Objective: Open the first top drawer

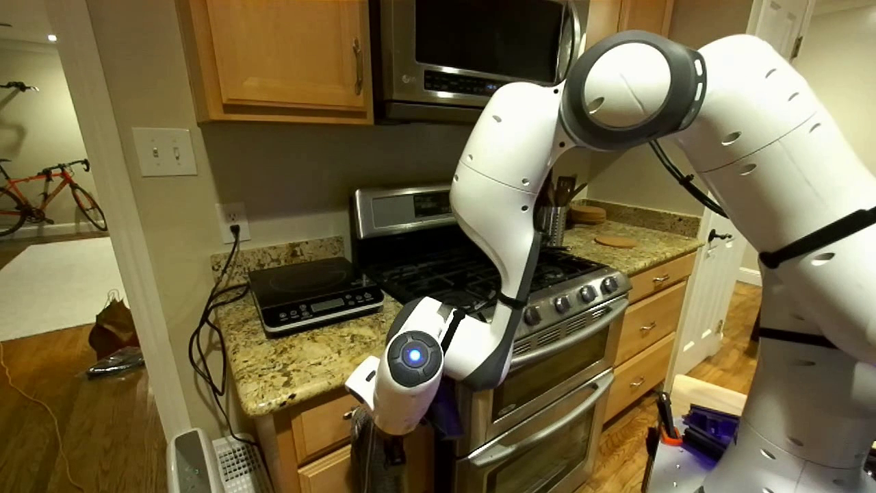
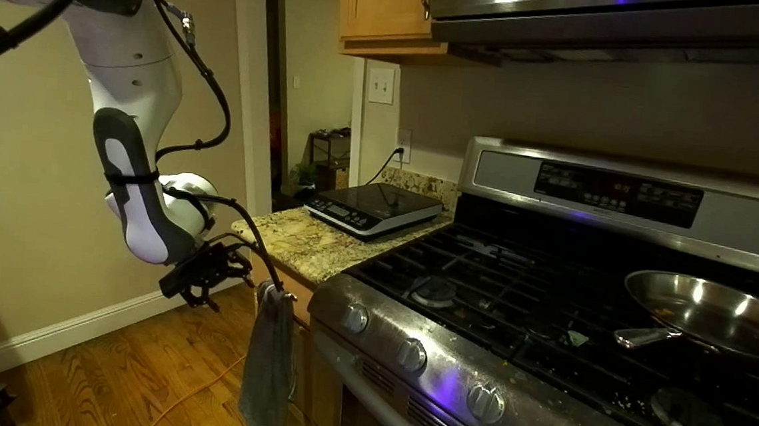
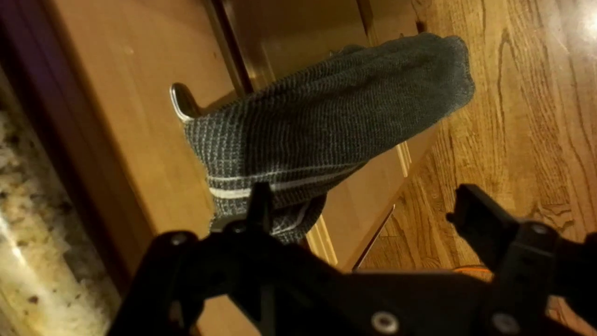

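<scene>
Speckled countertop [image 1: 301, 359], black hotplate [image 1: 311, 294] atop

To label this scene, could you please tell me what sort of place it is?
Most likely a home kitchen: there is a stove with a pan on it and a microwave mounted above.

Towel [image 3: 322, 126] hides most of drawer handle [image 3: 176, 102]; microwave [image 2: 586, 30] cut off.

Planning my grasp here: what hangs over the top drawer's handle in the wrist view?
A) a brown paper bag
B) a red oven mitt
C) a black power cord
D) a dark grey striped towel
D: in the wrist view, one end of the metal handle on the top drawer sticks out past the white-striped, dark grey towel draped over it.
</scene>
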